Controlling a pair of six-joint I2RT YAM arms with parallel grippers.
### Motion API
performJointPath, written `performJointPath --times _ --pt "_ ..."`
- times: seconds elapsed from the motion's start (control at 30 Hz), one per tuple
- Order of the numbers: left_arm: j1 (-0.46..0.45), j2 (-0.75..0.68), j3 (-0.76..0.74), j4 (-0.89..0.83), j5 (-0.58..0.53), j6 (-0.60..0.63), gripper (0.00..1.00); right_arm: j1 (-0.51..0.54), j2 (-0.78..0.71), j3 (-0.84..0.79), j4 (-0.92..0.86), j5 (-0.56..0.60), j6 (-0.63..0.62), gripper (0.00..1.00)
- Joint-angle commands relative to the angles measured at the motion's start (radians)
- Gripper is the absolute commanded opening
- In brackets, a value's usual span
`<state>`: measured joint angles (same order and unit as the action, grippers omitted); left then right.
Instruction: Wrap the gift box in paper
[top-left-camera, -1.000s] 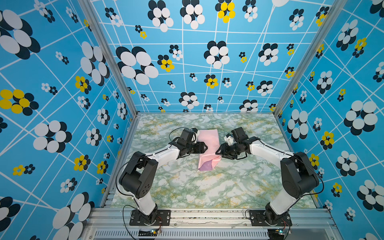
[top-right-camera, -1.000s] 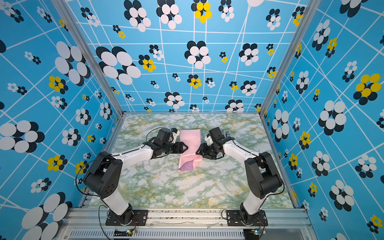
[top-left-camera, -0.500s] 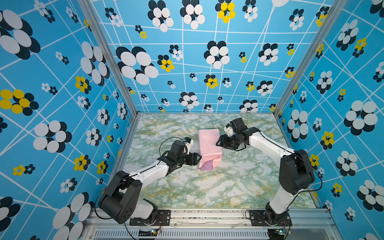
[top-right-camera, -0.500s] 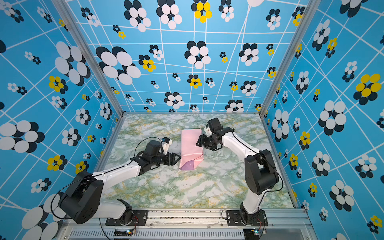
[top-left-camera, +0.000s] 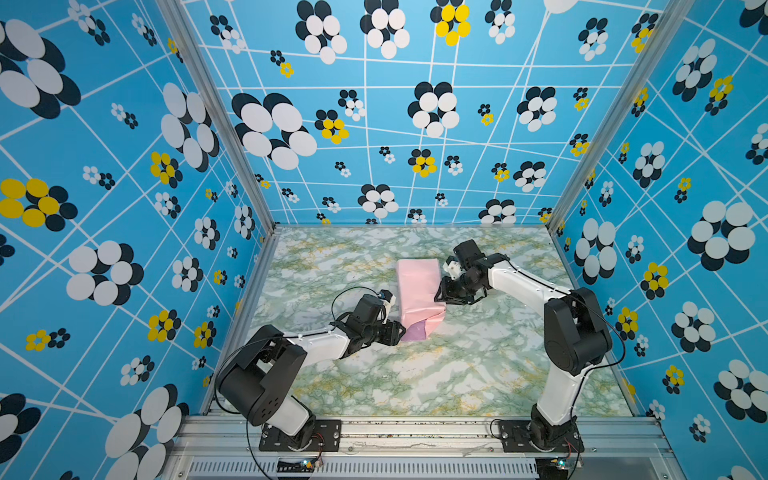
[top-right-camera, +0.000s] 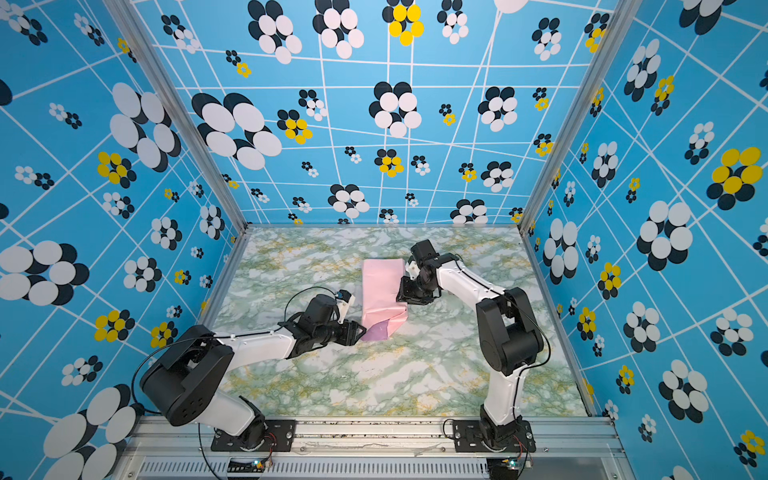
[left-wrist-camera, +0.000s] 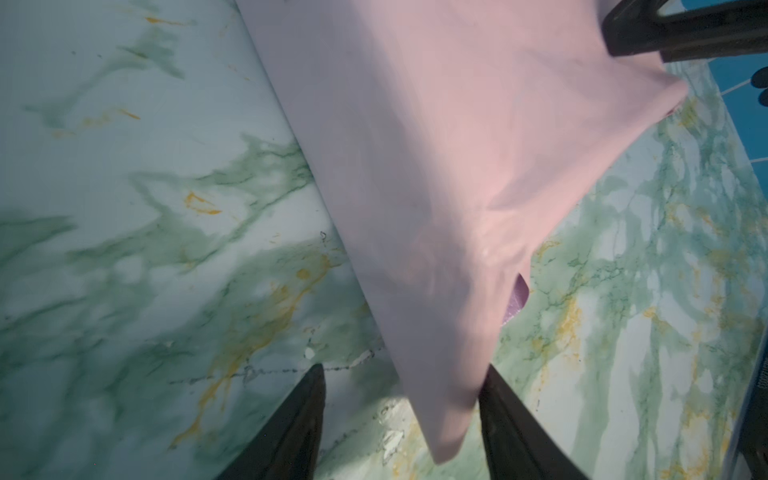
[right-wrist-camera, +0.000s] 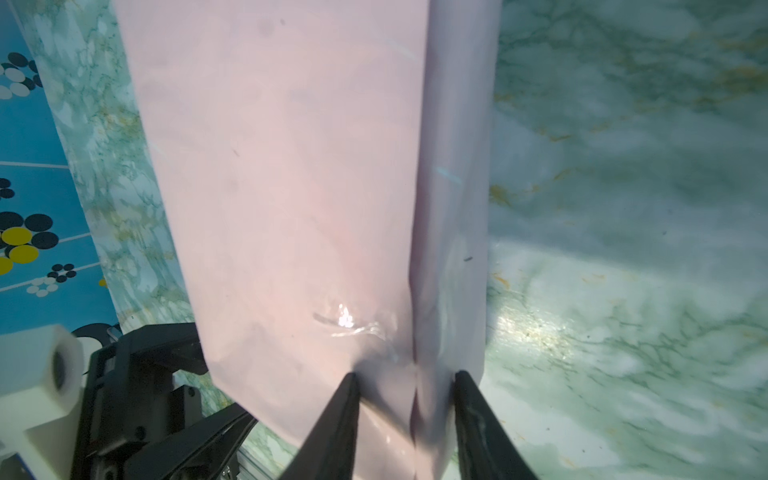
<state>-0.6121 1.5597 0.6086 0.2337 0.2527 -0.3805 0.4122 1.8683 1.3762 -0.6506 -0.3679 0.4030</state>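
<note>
The paper (top-left-camera: 417, 291) is thin and smooth, pale pink, with soft creases. It has a small bright shine close to the right gripper (right-wrist-camera: 405, 374). The surface (top-left-camera: 457, 374) looks like green and white marble, smooth and a little shiny. The fingers of the left gripper (left-wrist-camera: 403, 370) and of the right one are black, dull and look like plastic. The arm shells (top-left-camera: 324, 343) are white and glossy. The rail (top-left-camera: 415, 432) at 6 o'clock is bare silver metal. The walls (top-left-camera: 124, 208) look matt, with printed flowers.
</note>
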Motion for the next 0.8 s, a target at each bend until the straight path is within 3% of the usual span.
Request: performJointPath --times 0.0,0.33,0.47,0.63,0.77 --pt "-0.011 0.03 0.038 0.037 -0.042 0.003 0.57 -0.002 0.018 -0.028 -0.061 0.047 -0.015 0.38" --pt "-0.019 0.107 0.072 0.065 -0.082 0.0 0.44 -0.003 0.004 -0.053 -0.034 0.034 -0.008 0.35" --pt "-0.052 0.112 0.092 0.041 -0.119 0.0 0.29 -0.002 -0.009 -0.068 -0.021 0.03 0.013 0.34" --pt "-0.093 0.072 0.091 0.001 -0.227 -0.004 0.0 0.0 -0.03 -0.11 0.032 0.011 0.09 0.33" --pt "-0.111 0.049 0.094 -0.02 -0.244 -0.006 0.0 0.0 -0.028 -0.126 0.056 0.029 0.122 0.32"
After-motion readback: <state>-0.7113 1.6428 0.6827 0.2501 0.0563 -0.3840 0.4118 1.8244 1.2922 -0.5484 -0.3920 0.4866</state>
